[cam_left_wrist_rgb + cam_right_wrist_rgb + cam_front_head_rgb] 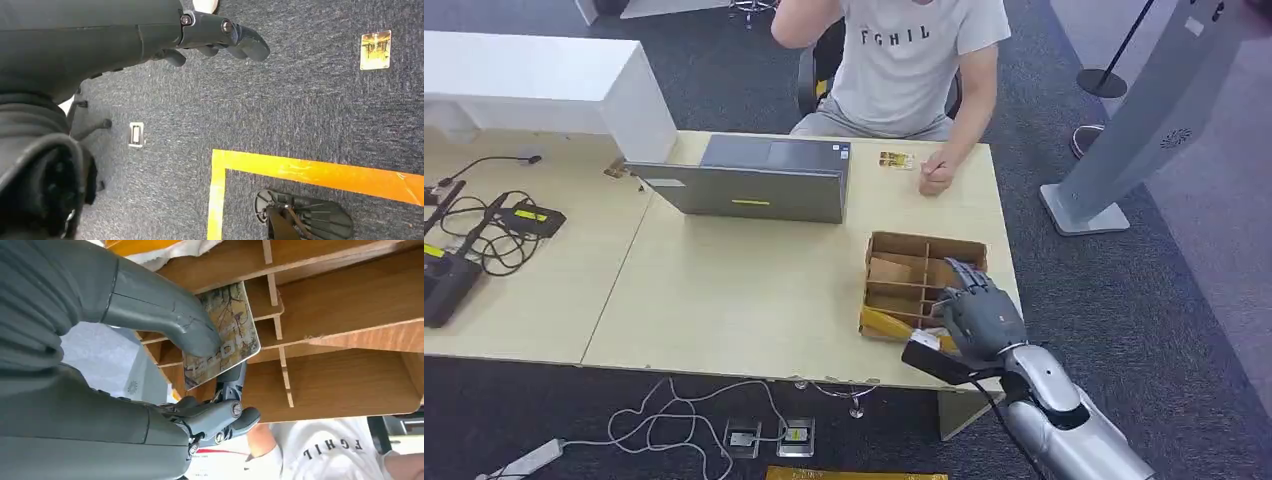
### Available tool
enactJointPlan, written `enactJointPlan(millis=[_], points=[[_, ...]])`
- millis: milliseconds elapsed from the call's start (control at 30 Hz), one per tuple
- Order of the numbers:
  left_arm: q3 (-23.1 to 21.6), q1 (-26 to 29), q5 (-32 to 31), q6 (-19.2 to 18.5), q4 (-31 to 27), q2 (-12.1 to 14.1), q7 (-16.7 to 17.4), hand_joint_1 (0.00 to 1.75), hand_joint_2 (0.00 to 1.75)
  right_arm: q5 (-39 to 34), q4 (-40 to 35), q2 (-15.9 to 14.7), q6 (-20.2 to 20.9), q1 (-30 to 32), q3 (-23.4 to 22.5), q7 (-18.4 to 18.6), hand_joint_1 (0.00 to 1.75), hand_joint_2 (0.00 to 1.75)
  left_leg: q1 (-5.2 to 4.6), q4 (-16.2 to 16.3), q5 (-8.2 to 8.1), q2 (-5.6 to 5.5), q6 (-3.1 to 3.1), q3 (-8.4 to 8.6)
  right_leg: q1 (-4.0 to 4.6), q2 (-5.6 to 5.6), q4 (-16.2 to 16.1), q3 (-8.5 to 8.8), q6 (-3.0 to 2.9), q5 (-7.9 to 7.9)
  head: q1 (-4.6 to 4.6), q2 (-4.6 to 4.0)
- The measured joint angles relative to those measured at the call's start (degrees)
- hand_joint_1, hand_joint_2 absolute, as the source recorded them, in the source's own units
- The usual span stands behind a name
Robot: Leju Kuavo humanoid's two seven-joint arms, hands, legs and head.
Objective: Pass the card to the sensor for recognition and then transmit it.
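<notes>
- left hand: hangs over the carpet in the left wrist view, fingers loosely curled, nothing in them; whether they are fully closed, cannot tell.
- laptop: on the table, between the cables at the left and the box, lid towards the robot.
- wooden box: slotted divider box at the table's right front corner; person seated across, their hand resting on the far edge.
- card: thin, flat, printed; judged light, stiff and a bit slippery. Take it by one short edge, leaving the face free for the sensor.
- right hand: over the box, thumb pressing the card's face, dark fingers behind. Pinch grip holding the card just above the slots.
</notes>
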Motion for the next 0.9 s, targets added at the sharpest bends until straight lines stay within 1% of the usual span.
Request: enactJointPlan(millis=[67,133,200,300,367,433,567,733,900], points=[[0.0,0.0,0.0,0.0,0.0,0.0,0.0,0.0,0.0,-0.2,0.0,0.0,0.0,0.1,0.1,0.1,1.75,1.75,0.0,0.0,0.0,0.0,0.0,0.0,0.0,0.0,0.0,0.0,0.0,0.0,0.0,0.0],[0.0,0.0,0.0,0.0,0.0,0.0,0.0,0.0,0.0,0.1,-0.4,0.0,-1.0,0.1,0.2,0.0,1.75,1.75,0.0,0.0,0.0,0.0,0.0,0.0,0.0,0.0,0.0,0.0,0.0,0.0,0.0,0.0],[0.0,0.0,0.0,0.1,0.0,0.0,0.0,0.0,0.0,0.8,-0.6,-0.1,-2.9,-0.3,0.2,-0.5,1.75,1.75,-0.01,0.0,0.0,0.0,0.0,-0.02,0.0,0.01,0.0,0.0,0.0,0.0,0.0,0.0],[0.0,0.0,-0.1,0.1,0.0,0.0,-0.1,0.0,0.0,4.4,-1.6,-0.6,-6.0,-3.1,-0.7,-2.2,1.75,1.75,-0.01,0.0,0.01,0.04,-0.01,0.0,-0.01,0.1,0.0,-0.02,0.02,0.03,0.0,0.0],[0.0,0.0,-0.2,0.1,0.0,0.0,-0.2,0.0,0.0,5.9,-2.2,-1.1,-6.1,-6.1,-2.2,-3.6,1.75,1.75,-0.01,0.0,0.04,0.09,0.0,0.03,-0.01,0.1,0.0,-0.01,0.04,0.06,0.0,0.0],[0.0,0.0,-0.3,0.1,0.0,0.0,-0.2,0.0,0.0,6.2,-2.7,-1.3,-6.0,-7.8,-3.6,-4.1,1.75,1.75,-0.01,0.0,0.05,0.07,0.01,0.05,-0.01,0.08,0.0,0.01,0.04,0.06,0.02,0.0],[0.0,0.0,-0.3,0.1,0.0,0.0,-0.3,0.0,0.0,6.8,-3.5,-1.5,-6.3,-8.2,-4.7,-4.4,1.75,1.75,-0.01,0.0,0.05,0.07,0.01,0.03,-0.01,0.09,0.0,0.01,0.04,0.06,-0.04,0.0],[0.0,0.0,-0.8,-0.1,0.0,0.0,-1.1,0.0,0.0,8.7,-4.6,-1.6,-10.2,-9.5,-6.5,-4.9,1.75,1.75,-0.01,0.0,0.04,0.07,0.01,0.01,-0.01,0.09,0.0,0.0,0.04,0.06,-0.02,0.0],[0.0,0.1,-1.3,-0.6,0.0,0.0,-1.6,0.0,0.0,8.7,-6.7,-1.8,-10.1,-13.7,-10.2,-6.8,1.75,1.75,-0.01,0.0,0.06,0.07,0.01,0.03,-0.01,0.08,0.0,0.01,0.04,0.07,0.0,0.0]])
